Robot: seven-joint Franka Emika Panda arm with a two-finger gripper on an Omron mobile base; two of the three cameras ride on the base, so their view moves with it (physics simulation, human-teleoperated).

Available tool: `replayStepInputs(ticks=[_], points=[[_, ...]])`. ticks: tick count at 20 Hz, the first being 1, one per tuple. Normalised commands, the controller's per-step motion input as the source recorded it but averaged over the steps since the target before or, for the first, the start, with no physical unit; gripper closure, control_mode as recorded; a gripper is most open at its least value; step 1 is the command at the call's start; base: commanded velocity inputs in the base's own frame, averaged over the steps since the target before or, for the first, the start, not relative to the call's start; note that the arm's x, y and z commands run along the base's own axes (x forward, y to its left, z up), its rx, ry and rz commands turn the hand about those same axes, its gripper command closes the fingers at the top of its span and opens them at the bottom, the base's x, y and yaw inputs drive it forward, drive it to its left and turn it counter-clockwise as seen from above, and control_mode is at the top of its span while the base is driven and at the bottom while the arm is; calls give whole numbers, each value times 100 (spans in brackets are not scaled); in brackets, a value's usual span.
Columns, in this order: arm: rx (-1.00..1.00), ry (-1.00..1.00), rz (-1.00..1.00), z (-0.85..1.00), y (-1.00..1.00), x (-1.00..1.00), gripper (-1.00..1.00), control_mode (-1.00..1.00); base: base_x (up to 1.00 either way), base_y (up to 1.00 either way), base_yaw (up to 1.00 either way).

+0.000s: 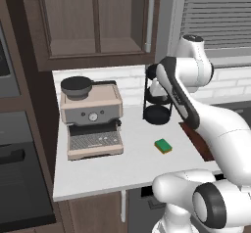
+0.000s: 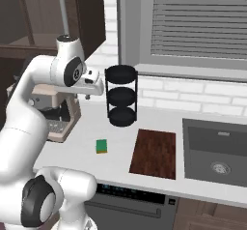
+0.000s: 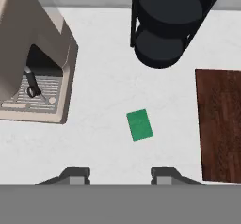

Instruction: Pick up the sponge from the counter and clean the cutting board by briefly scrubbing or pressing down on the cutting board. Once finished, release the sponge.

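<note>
Since nothing's in my claw [image 3: 120, 173] yet, I'd call this the very first step: getting over the sponge before the pickup. Hand view shows my two dark fingertips [image 3: 75, 173] poking up at the bottom edge w/ bare worktop between them, so the claw's empty. They look spread apart there, so treat it as open on nothing.

Small green-topped rectangular sponge [image 3: 140, 124] sits flat on the broad white counter [image 3: 101, 86], a bit below centre of the hand view, turned slightly askew. Dark reddish-brown wooden cutting board [image 3: 220, 124] lies along the right edge of that frame, apart from the sponge w/ bare counter between. Black round three-tier rack [image 3: 167, 23] is at the top, beige coffee machine [image 3: 33, 53] upper left. In the right base view the sponge [image 2: 101, 146] is lower centre-left, board [image 2: 154, 152] just right of it.

Next move imo: keep the claw open, roll the wrist to match the sponge's tilt, line up over it, drop straight down and pinch across the short sides. Then carry it over to the board. Rack and coffee machine are far enough off that they shouldn't bug me.
</note>
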Motion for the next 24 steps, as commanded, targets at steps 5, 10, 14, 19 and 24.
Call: replayStepInputs(ticks=[5,10,14,19,24], points=[[0,1,0,-11,0,-33,-100,-100,0,0,0],[0,6,0,-41,0,-80,-100,-100,0,0,0],[0,1,0,-79,0,-32,-100,-100,0,0,0],[0,2,0,-75,-4,-2,-100,-100,0,0,0],[0,5,0,-51,-13,30,-100,-100,0,0,0]])
